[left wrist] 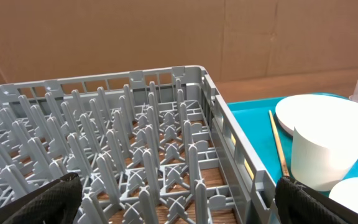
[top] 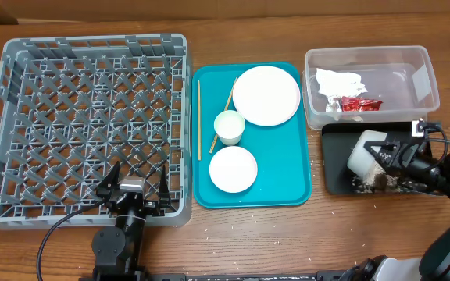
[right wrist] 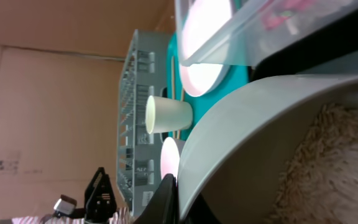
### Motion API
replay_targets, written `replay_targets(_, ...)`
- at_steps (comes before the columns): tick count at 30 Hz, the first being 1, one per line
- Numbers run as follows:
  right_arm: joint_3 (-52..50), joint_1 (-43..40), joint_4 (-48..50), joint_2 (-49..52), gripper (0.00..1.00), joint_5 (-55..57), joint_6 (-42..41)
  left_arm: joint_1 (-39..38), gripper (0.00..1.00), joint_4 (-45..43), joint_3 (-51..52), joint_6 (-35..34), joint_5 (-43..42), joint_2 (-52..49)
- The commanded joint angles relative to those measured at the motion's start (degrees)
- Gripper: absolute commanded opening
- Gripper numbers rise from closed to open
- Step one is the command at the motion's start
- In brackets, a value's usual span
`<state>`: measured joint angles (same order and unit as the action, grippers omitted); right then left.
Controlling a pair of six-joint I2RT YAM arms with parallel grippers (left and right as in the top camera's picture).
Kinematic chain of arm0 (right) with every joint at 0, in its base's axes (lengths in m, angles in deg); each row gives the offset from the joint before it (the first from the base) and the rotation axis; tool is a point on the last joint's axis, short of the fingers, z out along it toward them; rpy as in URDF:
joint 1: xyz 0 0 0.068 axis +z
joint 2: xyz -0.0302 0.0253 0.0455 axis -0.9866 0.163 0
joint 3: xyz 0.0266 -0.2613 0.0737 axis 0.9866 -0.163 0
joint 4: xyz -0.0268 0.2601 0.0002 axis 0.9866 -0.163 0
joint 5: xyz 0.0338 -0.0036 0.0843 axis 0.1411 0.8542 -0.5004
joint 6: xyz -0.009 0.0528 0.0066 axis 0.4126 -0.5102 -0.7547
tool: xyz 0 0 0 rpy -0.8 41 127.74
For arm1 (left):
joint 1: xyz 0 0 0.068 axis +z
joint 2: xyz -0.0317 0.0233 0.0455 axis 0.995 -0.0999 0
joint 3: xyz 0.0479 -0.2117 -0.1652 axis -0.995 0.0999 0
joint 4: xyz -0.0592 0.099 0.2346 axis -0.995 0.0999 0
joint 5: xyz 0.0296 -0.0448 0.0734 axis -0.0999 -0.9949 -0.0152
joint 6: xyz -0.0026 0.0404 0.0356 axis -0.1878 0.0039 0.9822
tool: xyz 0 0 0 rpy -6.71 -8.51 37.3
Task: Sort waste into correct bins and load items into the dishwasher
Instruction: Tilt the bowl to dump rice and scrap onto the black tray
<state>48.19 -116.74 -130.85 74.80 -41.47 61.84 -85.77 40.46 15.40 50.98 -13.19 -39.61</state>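
My right gripper (top: 385, 156) is shut on the rim of the white bowl (top: 364, 152), which is tipped on its side over the black tray (top: 333, 168). Rice (right wrist: 334, 162) clings inside the bowl (right wrist: 260, 118), and rice with a brown lump (top: 377, 183) lies in the black tray. The clear tub (top: 432, 86) holds the napkin (top: 338, 80) and the red wrapper (top: 359, 104). My left gripper (top: 135, 186) is open over the front edge of the grey dish rack (top: 92, 43), with nothing between its fingers (left wrist: 42, 199).
The teal serving tray (top: 287, 176) between rack and bins carries the large plate (top: 266, 94), the cup (top: 229, 126), the small plate (top: 233, 168) and the chopsticks (top: 199, 117). Bare wooden table runs along the front edge.
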Motion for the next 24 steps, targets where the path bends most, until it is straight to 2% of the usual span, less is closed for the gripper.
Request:
replay_targets(1,-0.5,-0.13,0.13,-0.48,0.04,-6.51,6.05,0.26,1.0,-0.02,0.28,0.7,-0.15,0.44)
replay_targets(13,-0.5,-0.13,0.07,-0.48,0.04,-13.6,9.31,0.26,1.0,-0.02,0.28,0.7,-0.15,0.44)
replay_targets(16,-0.5,-0.13,0.04,-0.48,0.04,-18.99,9.25,0.26,1.0,-0.02,0.28,0.7,-0.15,0.44)
replay_targets(24,-0.39,-1.11,-0.15,-0.48,0.04,-19.12,2.86,0.26,1.0,-0.02,0.28,0.7,-0.15,0.44)
